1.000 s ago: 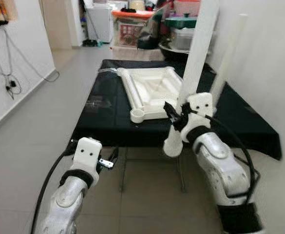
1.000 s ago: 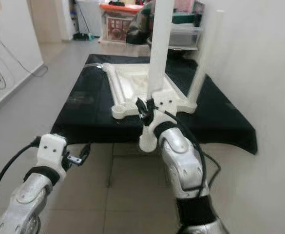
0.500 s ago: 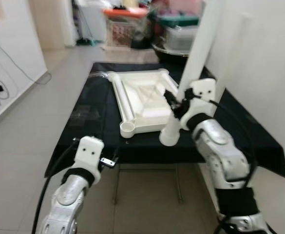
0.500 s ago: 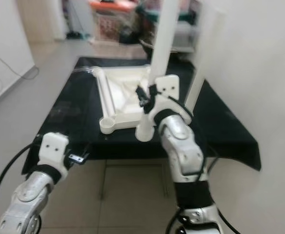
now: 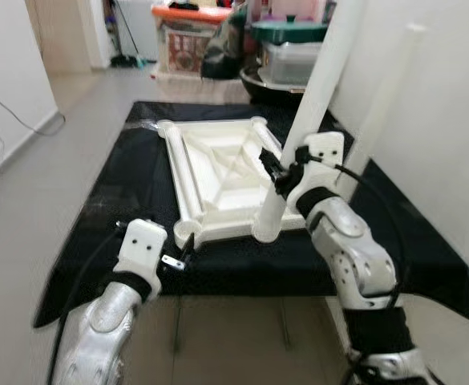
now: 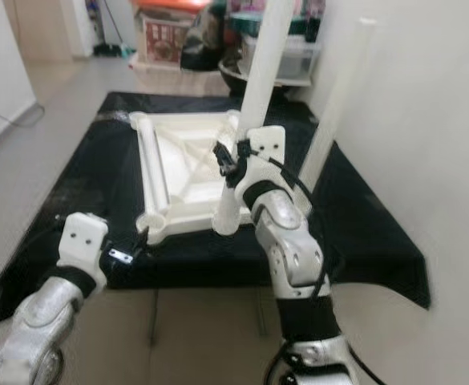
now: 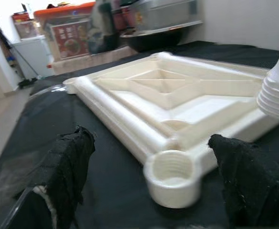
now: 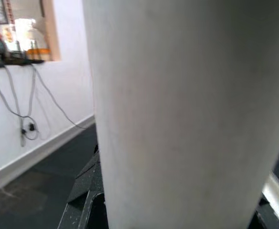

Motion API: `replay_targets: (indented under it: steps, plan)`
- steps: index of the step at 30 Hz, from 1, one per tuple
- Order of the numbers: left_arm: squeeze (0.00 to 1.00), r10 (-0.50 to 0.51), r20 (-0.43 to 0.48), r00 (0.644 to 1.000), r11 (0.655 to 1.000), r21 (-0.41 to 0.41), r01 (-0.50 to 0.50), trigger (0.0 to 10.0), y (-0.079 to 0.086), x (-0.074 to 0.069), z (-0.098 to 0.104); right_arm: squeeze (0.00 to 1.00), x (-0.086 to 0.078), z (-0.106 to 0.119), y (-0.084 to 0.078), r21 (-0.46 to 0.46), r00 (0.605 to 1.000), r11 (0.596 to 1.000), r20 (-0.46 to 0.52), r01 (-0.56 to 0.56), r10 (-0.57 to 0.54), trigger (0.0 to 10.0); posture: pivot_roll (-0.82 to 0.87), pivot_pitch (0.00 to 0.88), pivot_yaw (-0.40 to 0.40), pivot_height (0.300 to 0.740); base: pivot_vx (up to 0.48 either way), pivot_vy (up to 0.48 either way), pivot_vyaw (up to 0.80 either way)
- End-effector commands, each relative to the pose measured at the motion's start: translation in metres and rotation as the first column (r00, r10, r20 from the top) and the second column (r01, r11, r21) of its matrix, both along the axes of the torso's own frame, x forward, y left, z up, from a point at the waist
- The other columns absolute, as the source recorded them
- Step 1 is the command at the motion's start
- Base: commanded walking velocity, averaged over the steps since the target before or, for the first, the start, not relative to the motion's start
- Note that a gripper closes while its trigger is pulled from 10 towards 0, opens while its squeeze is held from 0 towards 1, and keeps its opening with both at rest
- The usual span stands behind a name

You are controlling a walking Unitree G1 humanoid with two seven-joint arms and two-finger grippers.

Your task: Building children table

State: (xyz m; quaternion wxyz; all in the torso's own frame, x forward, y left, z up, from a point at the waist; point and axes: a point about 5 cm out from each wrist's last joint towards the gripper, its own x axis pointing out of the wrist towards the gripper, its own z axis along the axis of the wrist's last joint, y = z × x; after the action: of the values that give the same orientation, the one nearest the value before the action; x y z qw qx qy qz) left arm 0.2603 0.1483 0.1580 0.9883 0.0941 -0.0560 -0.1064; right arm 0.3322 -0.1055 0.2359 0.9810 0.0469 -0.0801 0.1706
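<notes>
We judge the build to be partly done: the white tabletop (image 5: pixel 222 176) lies upside down on the black-covered table (image 5: pixel 122 184), one leg (image 6: pixel 342 96) stands upright at its near right corner, and a second leg (image 5: pixel 310 112) is in our right gripper (image 5: pixel 280 178), whose jaws are closed around the shaft low down. That leg tilts a little, and its ridged lower end hangs close by the middle of the tabletop's near edge; it has not met a socket yet. The near left socket (image 7: pixel 171 177) is an open threaded ring with nothing in it, and the far left corner looks bare too, so at least two legs seem left to fit after this one. Our left gripper (image 5: pixel 178 261) hovers at the table's near edge, just before that empty socket, jaws open and holding nothing. The parts are smooth, matt, cream-white plastic: round tubular legs, a square tabletop with rounded rims and diagonal ribs underneath. The cloth is dark and slightly glossy.
</notes>
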Motion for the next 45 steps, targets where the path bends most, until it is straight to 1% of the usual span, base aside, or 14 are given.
replay_targets:
  steps: [1,5,15,21,24,28,35,40,45]
  plan:
    - [0.0,-0.004,-0.001,1.0,1.0,0.003,0.004,10.0,0.001,0.001,0.0,0.0,-0.001,0.004,0.003,0.008,1.0,1.0,0.012,-0.016,0.016,10.0,0.04,0.0,-0.098,0.74,0.341,0.0,0.0]
    - [0.0,-0.009,-0.001,1.0,1.0,0.005,0.009,10.0,0.0,0.002,-0.001,0.0,-0.001,0.004,0.004,0.014,1.0,1.0,0.008,-0.017,0.017,10.0,0.04,0.0,-0.098,0.74,0.34,0.0,0.0]
    - [0.0,0.004,-0.009,1.0,1.0,0.018,-0.004,10.0,0.003,0.001,-0.004,0.0,0.0,0.0,0.004,0.025,1.0,1.0,-0.007,-0.016,0.017,10.0,0.04,0.0,-0.098,0.74,0.0,0.0,0.0]
    - [0.0,-0.006,-0.008,1.0,1.0,0.01,0.006,10.0,0.001,0.001,-0.003,0.0,0.0,-0.001,0.002,0.029,1.0,1.0,-0.012,-0.005,0.006,10.0,0.05,0.0,-0.093,0.74,0.0,0.0,0.0]
    - [0.0,-0.022,-0.017,1.0,1.0,-0.015,0.021,10.0,0.001,0.001,-0.002,0.0,0.0,-0.004,0.001,0.033,1.0,0.999,-0.018,0.005,-0.004,10.0,0.05,0.0,-0.092,0.74,0.0,0.0,0.0]
    - [0.0,-0.028,-0.016,0.999,0.999,-0.022,0.027,10.0,0.001,0.001,-0.001,0.0,-0.001,-0.005,0.002,0.034,1.0,0.999,-0.021,0.004,-0.003,10.0,0.05,0.0,-0.09,0.74,0.0,0.0,0.0]
    - [0.0,-0.048,-0.021,0.999,0.998,-0.029,0.048,10.0,-0.002,0.001,-0.001,0.0,0.0,-0.006,0.0,0.041,1.0,0.999,-0.025,0.015,-0.014,10.0,0.06,0.0,-0.09,0.74,0.0,0.48,0.0]
    - [0.0,-0.05,-0.018,0.999,0.998,-0.027,0.049,10.0,-0.001,0.001,0.0,0.0,0.0,-0.006,0.002,0.042,1.0,0.999,-0.027,0.014,-0.013,10.0,0.05,0.0,-0.092,0.74,0.0,0.48,0.0]
    - [0.0,-0.047,-0.011,0.999,0.998,-0.033,0.046,10.0,-0.001,0.001,0.0,0.0,0.001,-0.005,0.0,0.041,0.999,0.999,-0.026,0.021,-0.02,10.0,0.05,0.0,-0.097,0.74,0.0,0.48,0.0]
